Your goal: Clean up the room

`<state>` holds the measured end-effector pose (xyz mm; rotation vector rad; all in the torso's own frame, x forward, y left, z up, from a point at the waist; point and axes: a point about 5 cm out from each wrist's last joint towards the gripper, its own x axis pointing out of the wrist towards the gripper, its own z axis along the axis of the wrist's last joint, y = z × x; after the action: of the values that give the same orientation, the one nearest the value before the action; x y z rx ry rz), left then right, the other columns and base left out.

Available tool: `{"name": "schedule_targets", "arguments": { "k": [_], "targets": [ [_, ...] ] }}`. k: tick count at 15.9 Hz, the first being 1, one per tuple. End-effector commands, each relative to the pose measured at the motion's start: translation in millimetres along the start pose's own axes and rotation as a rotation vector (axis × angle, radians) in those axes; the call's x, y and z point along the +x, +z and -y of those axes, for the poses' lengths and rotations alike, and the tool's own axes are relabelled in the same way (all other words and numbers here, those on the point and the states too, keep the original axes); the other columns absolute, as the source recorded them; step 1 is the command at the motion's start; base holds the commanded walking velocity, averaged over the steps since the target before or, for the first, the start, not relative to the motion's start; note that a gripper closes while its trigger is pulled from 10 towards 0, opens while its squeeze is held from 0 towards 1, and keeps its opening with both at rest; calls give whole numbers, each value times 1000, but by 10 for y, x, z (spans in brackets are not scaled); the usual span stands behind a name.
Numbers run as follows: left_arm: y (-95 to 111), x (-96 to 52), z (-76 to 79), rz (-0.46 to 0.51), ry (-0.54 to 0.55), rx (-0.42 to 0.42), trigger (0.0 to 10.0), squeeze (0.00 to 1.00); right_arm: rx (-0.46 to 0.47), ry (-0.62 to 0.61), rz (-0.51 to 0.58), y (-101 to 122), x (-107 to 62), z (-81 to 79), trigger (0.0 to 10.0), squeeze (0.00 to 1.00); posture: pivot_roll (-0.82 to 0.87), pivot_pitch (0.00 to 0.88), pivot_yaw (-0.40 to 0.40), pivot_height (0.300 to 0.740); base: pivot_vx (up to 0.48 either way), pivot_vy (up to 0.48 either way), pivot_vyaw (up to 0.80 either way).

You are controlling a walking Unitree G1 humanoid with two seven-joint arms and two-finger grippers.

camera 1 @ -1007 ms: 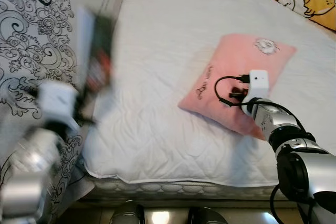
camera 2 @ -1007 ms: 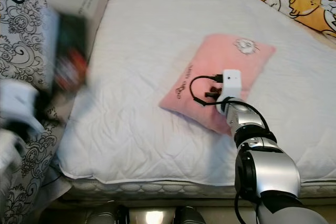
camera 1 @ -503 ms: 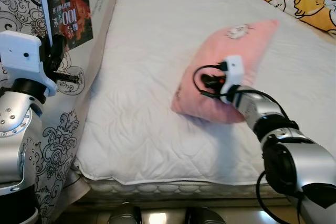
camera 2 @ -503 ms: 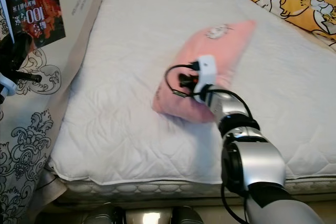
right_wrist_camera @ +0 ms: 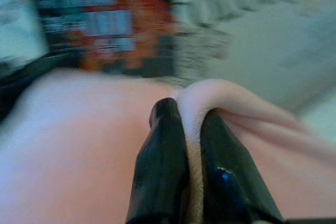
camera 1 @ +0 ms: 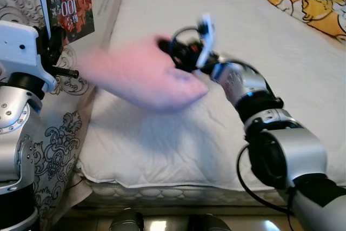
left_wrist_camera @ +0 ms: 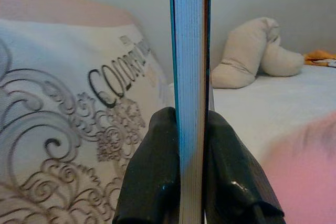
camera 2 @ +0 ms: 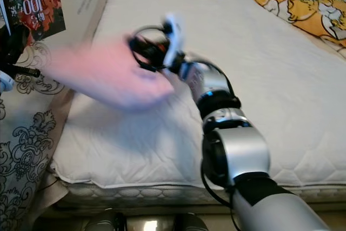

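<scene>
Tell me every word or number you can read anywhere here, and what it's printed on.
"100": white numerals on the dark cover of the book held in the left claw; the smaller print around them is too small to read.
"COLOR...": black letters on the patterned bedding beside the mattress; the letters after that are too blurred to read.
Pink pillow pinched in the right claw: blurred by motion, nothing readable.

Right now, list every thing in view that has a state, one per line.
Pink pillow: lifted off the bed, blurred in motion, pinched at its edge.
Right gripper: shut on the pillow.
Book: held upright beside the bed.
Left gripper: shut on the book.
Mattress: bare white cover.
Orange blanket: crumpled at the far corner.
</scene>
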<state>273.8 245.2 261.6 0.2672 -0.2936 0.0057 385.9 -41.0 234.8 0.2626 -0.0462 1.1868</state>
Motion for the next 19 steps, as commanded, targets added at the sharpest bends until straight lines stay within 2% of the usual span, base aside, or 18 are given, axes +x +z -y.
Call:
{"name": "schedule_targets", "arguments": {
  "k": [1, 3, 5, 6, 7, 8, 10, 11, 12, 13, 14, 15, 17, 19],
  "targets": [
    [131, 14, -53, 53, 20, 2, 10000, 0, -54, 64, -10, 9, 14, -48, 0, 0, 149, 56, -76, 740, 0, 0, 0],
    [112, -4, -17, 40, 5, -3, 10000, 0, -139, 113, -245, -624, -49, -155, 0, 0, 158, 67, -76, 740, 0, 0, 0],
    [54, -40, 24, 13, -10, -4, 10000, 0, -403, 13, -568, -1221, -271, -164, 0, 0, 164, 75, -74, 740, 0, 0, 0],
    [38, -53, 34, 6, -14, -5, 10000, 0, -483, -35, -628, -1331, -334, -151, 0, 0, 164, 75, -74, 740, 0, 0, 0],
    [1, -76, 48, -16, -27, -2, 10000, 0, -572, -152, -684, -1465, -430, -113, 0, 0, 167, 85, -74, 740, 0, 0, 0],
    [-25, -92, 52, -28, -38, 7, 10000, 0, -600, -232, -675, -1496, -460, -90, 0, 0, 166, 87, -72, 740, 0, 0, 0],
    [-40, -100, 55, -36, -53, -1, 10000, 0, -530, -330, -623, -1524, -435, -98, 0, 0, 164, 88, -68, 740, 0, 0, 0],
    [-34, -87, 64, -34, -62, -1, 10000, 0, -472, -374, -576, -1513, -396, -106, 4980, 0, 163, 86, -67, 740, 0, 0, 0],
    [-23, -67, 80, -29, -68, -5, 10000, 0, -384, -403, -503, -1482, -333, -124, 10000, 1000, 160, 84, -63, 740, 0, 0, 0],
    [-19, -46, 102, -25, -79, -7, 10000, 0, -283, -435, -407, -1424, -256, -139, 10000, 1000, 155, 78, -60, 740, 0, 0, 0],
    [-16, -35, 121, -22, -87, -6, 10000, 0, -220, -445, -333, -1359, -188, -151, 10000, 1000, 156, 76, -60, 740, 0, 0, 0],
    [-15, -32, 126, -21, -89, -5, 10000, 0, -208, -446, -312, -1337, -166, -156, 10000, 1000, 156, 75, -60, 740, 0, 0, 0],
    [26, -3, 115, -5, -96, -3, 10000, 0, -121, -442, -173, -1139, -90, -126, 10000, 1000, 157, 64, -61, 740, 0, 0, 0],
    [31, 19, 118, -3, -102, -8, 10000, 0, -111, -443, -116, -1020, -96, -77, 10000, 1000, 151, 54, -58, 740, 0, 0, 0]
  ]
}}
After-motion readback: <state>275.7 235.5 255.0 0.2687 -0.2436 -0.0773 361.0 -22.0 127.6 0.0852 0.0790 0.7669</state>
